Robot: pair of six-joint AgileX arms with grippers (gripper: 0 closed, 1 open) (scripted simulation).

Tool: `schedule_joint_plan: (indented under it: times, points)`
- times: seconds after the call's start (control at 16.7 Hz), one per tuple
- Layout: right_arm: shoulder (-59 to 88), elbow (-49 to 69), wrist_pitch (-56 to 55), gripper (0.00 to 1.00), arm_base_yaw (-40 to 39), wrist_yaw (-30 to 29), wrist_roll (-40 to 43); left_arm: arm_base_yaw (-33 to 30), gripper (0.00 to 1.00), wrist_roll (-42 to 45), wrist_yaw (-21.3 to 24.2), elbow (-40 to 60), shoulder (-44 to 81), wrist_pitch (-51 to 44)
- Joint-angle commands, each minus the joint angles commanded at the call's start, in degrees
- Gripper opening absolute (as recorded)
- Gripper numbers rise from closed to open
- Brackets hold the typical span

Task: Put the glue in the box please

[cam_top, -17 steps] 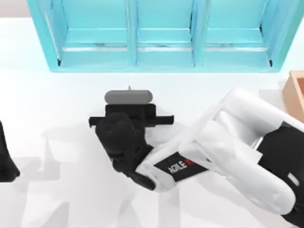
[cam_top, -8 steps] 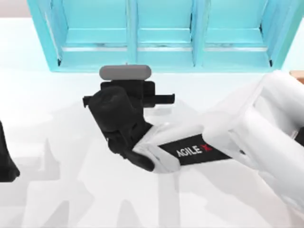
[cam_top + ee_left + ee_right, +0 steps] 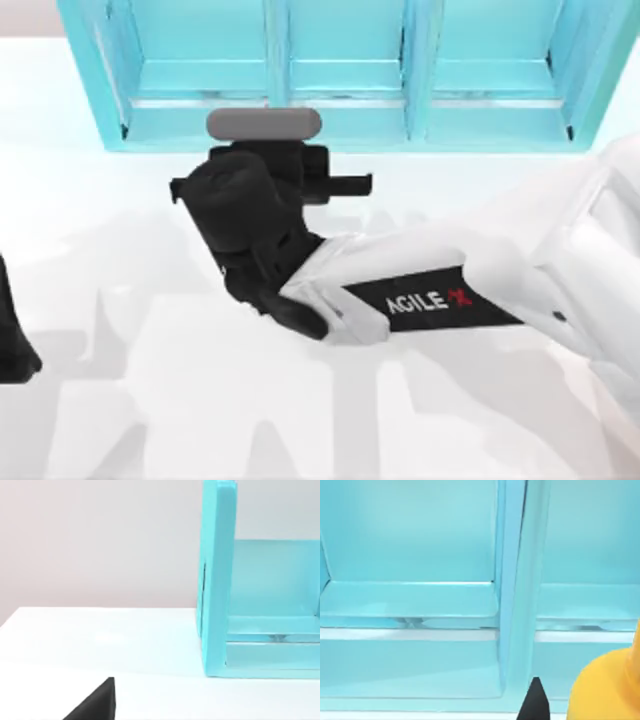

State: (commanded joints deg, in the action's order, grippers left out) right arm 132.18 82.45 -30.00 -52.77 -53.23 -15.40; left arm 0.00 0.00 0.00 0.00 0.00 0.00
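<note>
My right arm reaches across the table from the right, and its gripper (image 3: 268,150) sits just in front of the turquoise shelf unit, near the divider between the left and middle compartments. The wrist view shows the glue (image 3: 607,687) as a yellow-orange body very close to the camera, beside one black fingertip (image 3: 535,705). It rides with the gripper, which is shut on it. From above, the wrist hides the bottle. The box is out of view. My left gripper (image 3: 14,340) is parked at the table's left edge.
The turquoise three-compartment shelf unit (image 3: 340,125) runs along the back of the table, and its left end wall (image 3: 217,580) is also in the left wrist view. White table (image 3: 130,400) lies open in front of the arms.
My right gripper has moved toward the shelf, carrying the glue with it. The arm now looms larger and covers the box corner that showed at the right edge. The left arm has stayed still.
</note>
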Motion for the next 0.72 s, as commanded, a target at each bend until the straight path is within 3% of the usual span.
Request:
schedule_joint_plan:
  times: [0.3,0.72]
  points:
    - [-1.4,0.3,1.6,0.00,1.6,2.5,0.6,0.0,1.00,0.0,0.0,0.0,0.0,0.0]
    - [-8.6,-0.4,12.8,0.00,11.3,17.1,7.5,0.0,1.00,0.0,0.0,0.0,0.0,0.0]
